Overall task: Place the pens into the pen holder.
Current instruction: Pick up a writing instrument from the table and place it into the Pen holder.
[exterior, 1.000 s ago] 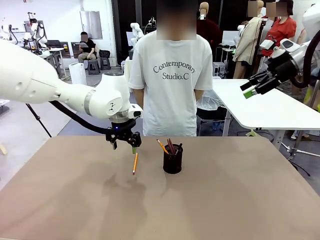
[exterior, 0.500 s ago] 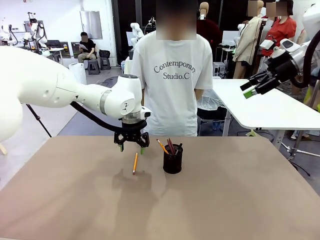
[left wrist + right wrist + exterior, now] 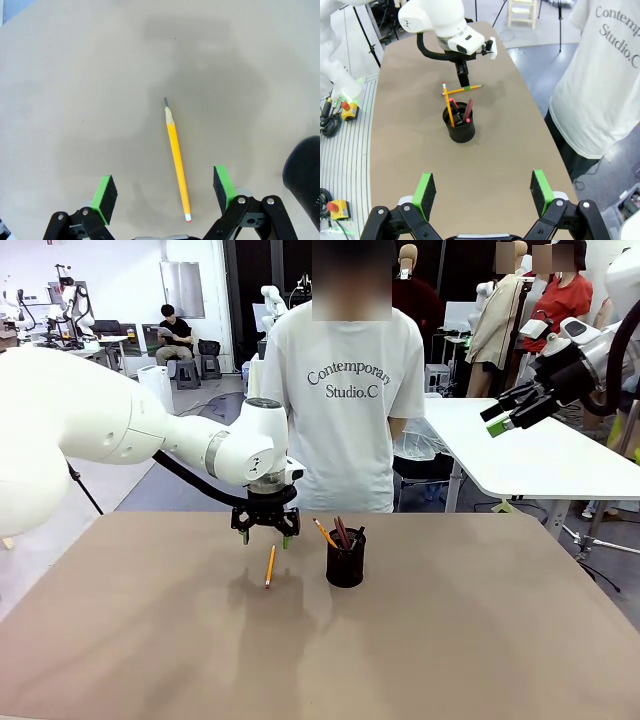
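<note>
Left end effector (image 3: 266, 536) open and empty, pads straddling the pencil (image 3: 177, 168) lying flat near the bench's far edge. Pen holder (image 3: 346, 560) just beside it, several pens (image 3: 340, 533) already inside. Right end effector (image 3: 503, 418) open, raised off the bench's right side. Step: pick approach. Next: descend, close across the shaft.
</note>
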Tool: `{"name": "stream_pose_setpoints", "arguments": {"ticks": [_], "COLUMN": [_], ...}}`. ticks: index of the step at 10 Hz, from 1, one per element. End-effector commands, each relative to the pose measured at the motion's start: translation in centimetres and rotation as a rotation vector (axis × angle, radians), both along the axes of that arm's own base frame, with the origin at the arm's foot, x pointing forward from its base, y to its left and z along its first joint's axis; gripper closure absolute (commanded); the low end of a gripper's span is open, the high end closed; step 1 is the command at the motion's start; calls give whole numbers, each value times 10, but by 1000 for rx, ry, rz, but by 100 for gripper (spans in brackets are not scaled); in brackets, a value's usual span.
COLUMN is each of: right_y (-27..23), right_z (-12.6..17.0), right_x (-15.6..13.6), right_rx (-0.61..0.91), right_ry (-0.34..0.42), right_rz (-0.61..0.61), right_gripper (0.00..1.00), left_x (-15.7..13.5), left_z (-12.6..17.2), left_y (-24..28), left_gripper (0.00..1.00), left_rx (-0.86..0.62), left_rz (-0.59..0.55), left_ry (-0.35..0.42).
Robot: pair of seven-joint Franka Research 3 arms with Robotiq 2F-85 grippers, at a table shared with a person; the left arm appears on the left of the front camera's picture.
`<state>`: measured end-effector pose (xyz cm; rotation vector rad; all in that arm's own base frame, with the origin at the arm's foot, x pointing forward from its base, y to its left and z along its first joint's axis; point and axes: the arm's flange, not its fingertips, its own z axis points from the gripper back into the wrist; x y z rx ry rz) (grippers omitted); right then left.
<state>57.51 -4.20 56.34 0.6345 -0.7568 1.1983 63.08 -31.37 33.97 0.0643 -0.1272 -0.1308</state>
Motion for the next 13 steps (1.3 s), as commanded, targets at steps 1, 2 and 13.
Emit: {"name": "stream_pose_setpoints", "arguments": {"ticks": [1, 2, 13], "right_y": [2, 2, 2], "right_z": [3, 3, 3], "right_x": [0, 0, 0], "right_rx": [3, 3, 3], "right_ry": [5, 5, 5], "right_rz": [-15, -15, -15], "right_gripper": [0, 0, 0], "left_x": [1, 2, 22], "left_z": [0, -3, -34], "left_y": [1, 2, 0], "left_gripper": [0, 0, 29], "left_rx": [1, -31, -55], "left_rz": [2, 118, 173], "left_ry": [-2, 9, 8]}}
